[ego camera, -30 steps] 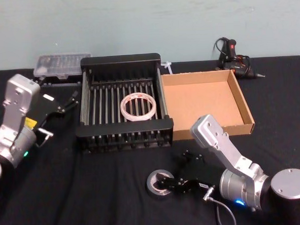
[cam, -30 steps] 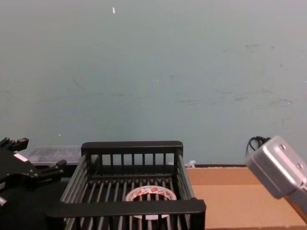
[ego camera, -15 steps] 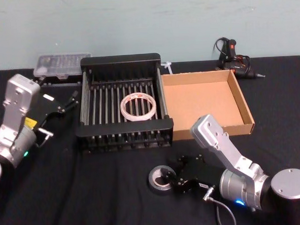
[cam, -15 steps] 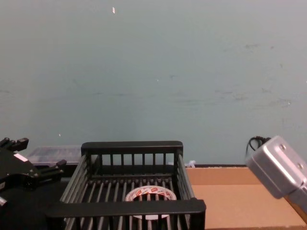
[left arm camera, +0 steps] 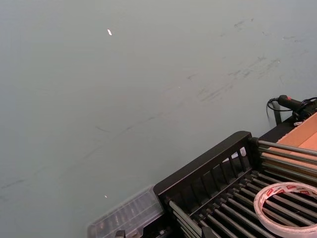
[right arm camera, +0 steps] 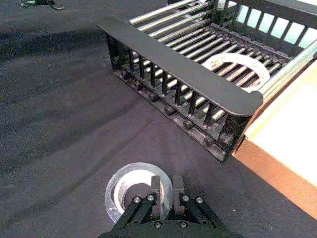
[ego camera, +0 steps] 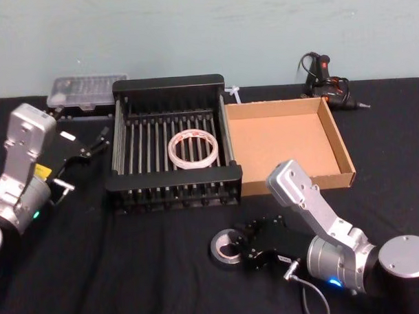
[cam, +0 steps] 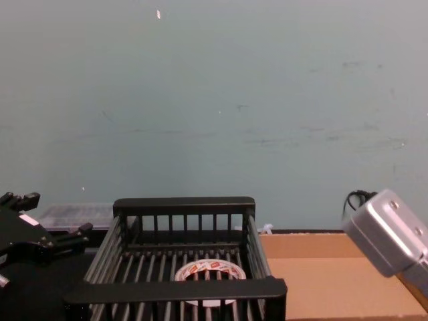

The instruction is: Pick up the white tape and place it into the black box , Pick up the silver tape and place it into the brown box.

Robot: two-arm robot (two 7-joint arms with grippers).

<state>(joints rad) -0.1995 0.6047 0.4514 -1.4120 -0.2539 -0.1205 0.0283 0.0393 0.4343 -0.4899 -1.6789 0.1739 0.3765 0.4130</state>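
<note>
Head view: two tape rolls, two boxes, two arms. One white tape [ego camera: 193,149] lies flat on the slatted floor of the black box [ego camera: 172,180], near its middle. One silver tape [ego camera: 228,247] lies flat on the black bench [ego camera: 131,270], in front of the black box and well apart from the brown box [ego camera: 288,144]. The brown box sits just beside the black box on its right side, walls touching or nearly so; its floor is bare cardboard.

Right tool [ego camera: 244,247] is low at the silver tape. Right wrist view: both fingers [right arm camera: 156,191] are drawn together, pinching the near wall of the roll [right arm camera: 132,188], one finger inside the core, one outside. The fingertips themselves are hard to make out.

Left tool [ego camera: 92,144] hangs beside the left wall of the black box, touching nothing; its fingers are wide open.

Behind the boxes: one clear plastic case [ego camera: 87,89] and one black glue gun [ego camera: 327,80]. Chest view cuts off the near part of the crate and the right arm's lower part.
</note>
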